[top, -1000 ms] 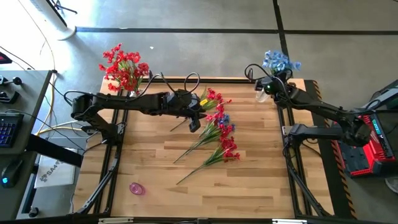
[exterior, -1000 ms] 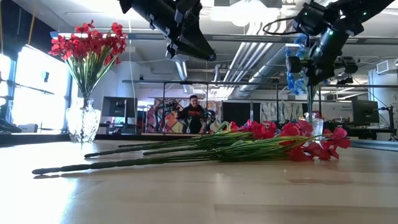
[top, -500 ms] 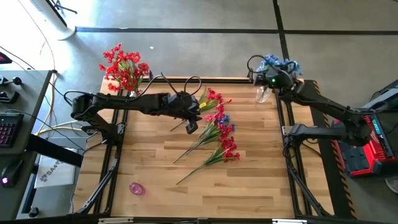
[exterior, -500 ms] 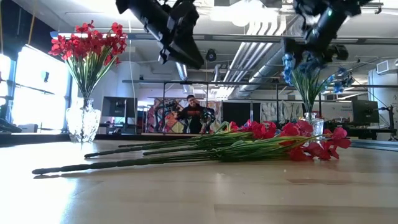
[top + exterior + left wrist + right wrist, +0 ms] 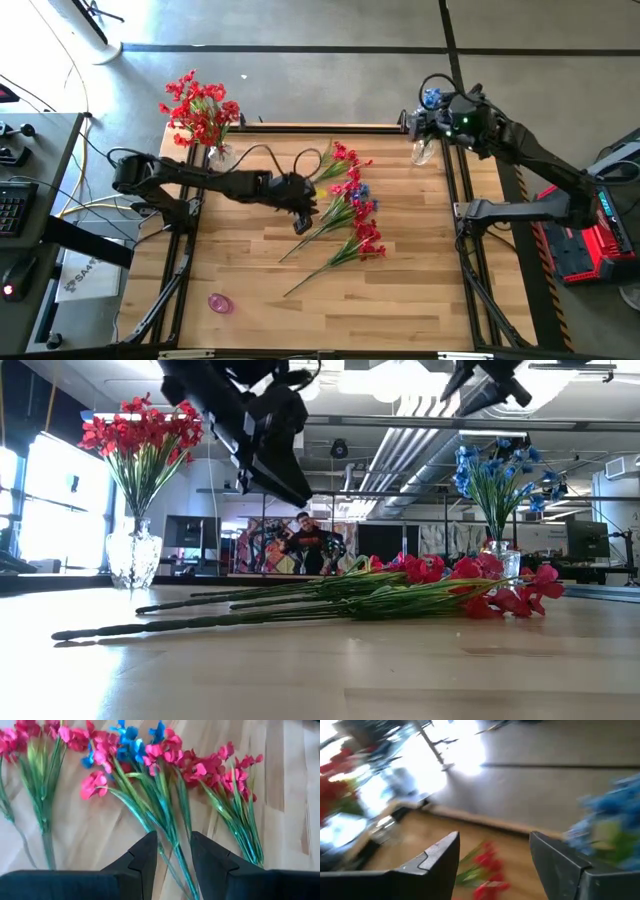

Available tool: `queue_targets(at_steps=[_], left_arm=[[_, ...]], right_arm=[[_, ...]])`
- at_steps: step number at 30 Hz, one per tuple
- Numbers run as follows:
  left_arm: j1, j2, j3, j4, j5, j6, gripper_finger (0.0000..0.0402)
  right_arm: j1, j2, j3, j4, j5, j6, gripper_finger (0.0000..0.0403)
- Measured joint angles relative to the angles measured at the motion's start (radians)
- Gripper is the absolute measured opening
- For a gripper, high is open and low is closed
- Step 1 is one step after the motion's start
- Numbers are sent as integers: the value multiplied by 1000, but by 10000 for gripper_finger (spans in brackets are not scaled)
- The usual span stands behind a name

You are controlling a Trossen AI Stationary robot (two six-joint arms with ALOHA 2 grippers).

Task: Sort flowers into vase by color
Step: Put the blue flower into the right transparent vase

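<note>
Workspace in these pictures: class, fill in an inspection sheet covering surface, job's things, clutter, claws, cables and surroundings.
Surface: wooden table, bare at the near side.
Job's things: loose flowers lying mid-table, red with a few blue; red bunch in vase at far left corner; blue bunch in vase at far right.
Clutter: small pink object near front left.
Claws: left claw open, above the stems; right claw open, by the blue vase.
Cables: black loops along the left arm.
Surroundings: person behind the table; keyboard on side desk.
</note>
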State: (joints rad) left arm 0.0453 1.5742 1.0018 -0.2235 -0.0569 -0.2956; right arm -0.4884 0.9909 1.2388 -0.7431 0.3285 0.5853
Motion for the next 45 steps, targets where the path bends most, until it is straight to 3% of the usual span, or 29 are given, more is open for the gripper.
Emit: queue_targets(at_steps=[4,7,21,26,31,45], left_arm=[[-38,4,-34,24,-10,-53,106],[-59,24,-45,46,-17,-91,106],[-145,270,-46,114,-16,-247,105],[-151,291,-44,120,-21,-301,68],[-173,254,-48,107,-17,-308,7],[-200,-1,-46,110,-119,-391,12]], right_arm=[[58,2,-22,-3,-154,32,227],[123,6,-65,-3,-201,74,227],[385,18,-193,36,-128,230,227],[439,18,-193,36,-105,252,227],[486,18,-193,33,-93,275,227],[615,18,-193,21,42,315,227]])
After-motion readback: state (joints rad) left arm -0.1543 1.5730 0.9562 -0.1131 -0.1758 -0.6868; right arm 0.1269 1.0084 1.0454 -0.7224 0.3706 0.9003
